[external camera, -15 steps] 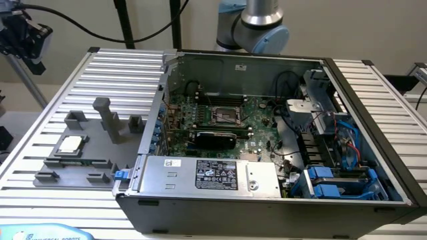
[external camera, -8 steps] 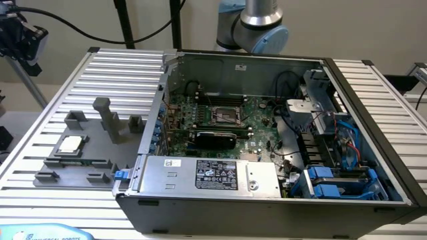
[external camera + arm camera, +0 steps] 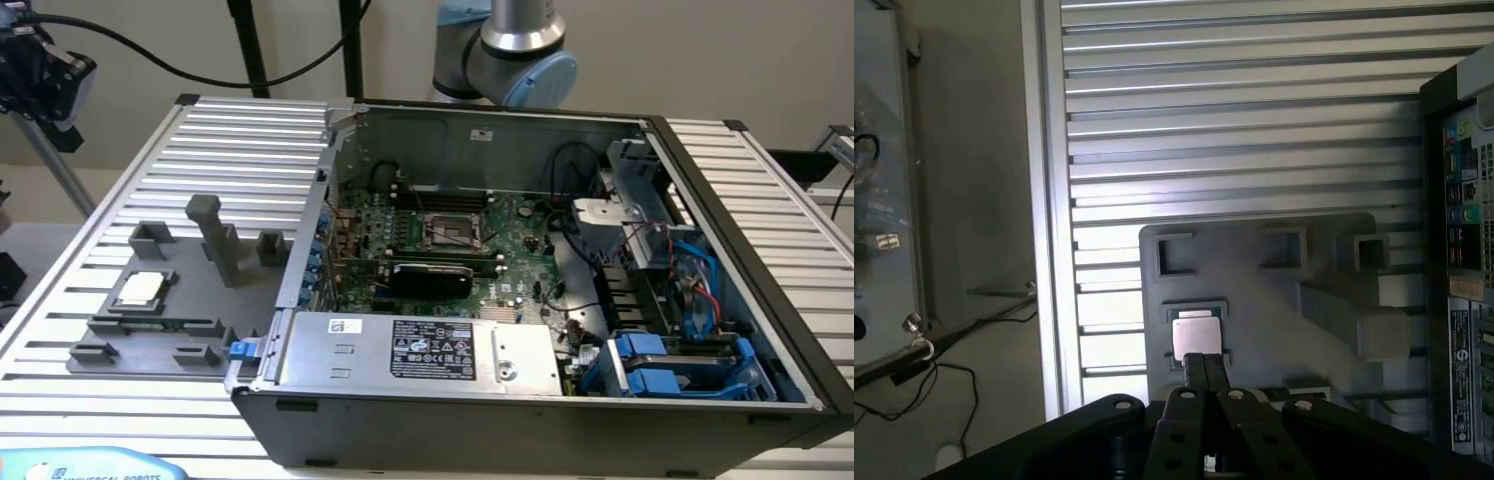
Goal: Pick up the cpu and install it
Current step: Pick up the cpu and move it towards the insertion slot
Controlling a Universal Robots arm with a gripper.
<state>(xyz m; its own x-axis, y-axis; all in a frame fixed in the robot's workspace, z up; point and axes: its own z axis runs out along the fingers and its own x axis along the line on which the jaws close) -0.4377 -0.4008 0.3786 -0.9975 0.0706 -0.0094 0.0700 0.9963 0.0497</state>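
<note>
The cpu (image 3: 140, 290), a small square chip with a pale silver top, lies in a recess of the grey fixture plate (image 3: 150, 335) on the slatted table, at the exterior view's left of the computer case. In the wrist view the cpu (image 3: 1194, 333) sits just beyond the tips of my gripper (image 3: 1202, 358). The two dark fingers (image 3: 1192, 375) are pressed together with nothing between them, and they hang well above the fixture plate (image 3: 1274, 300). The square metal socket (image 3: 447, 232) with a dark centre sits on the green motherboard inside the case.
The open computer case (image 3: 534, 400) holds a power supply (image 3: 420, 350), cables and blue drive brackets (image 3: 674, 365). Grey upright blocks (image 3: 214, 235) stand on the fixture plate near the cpu. The arm's joint (image 3: 514, 50) rises behind the case. Cables and a stand (image 3: 40, 90) are at the far left.
</note>
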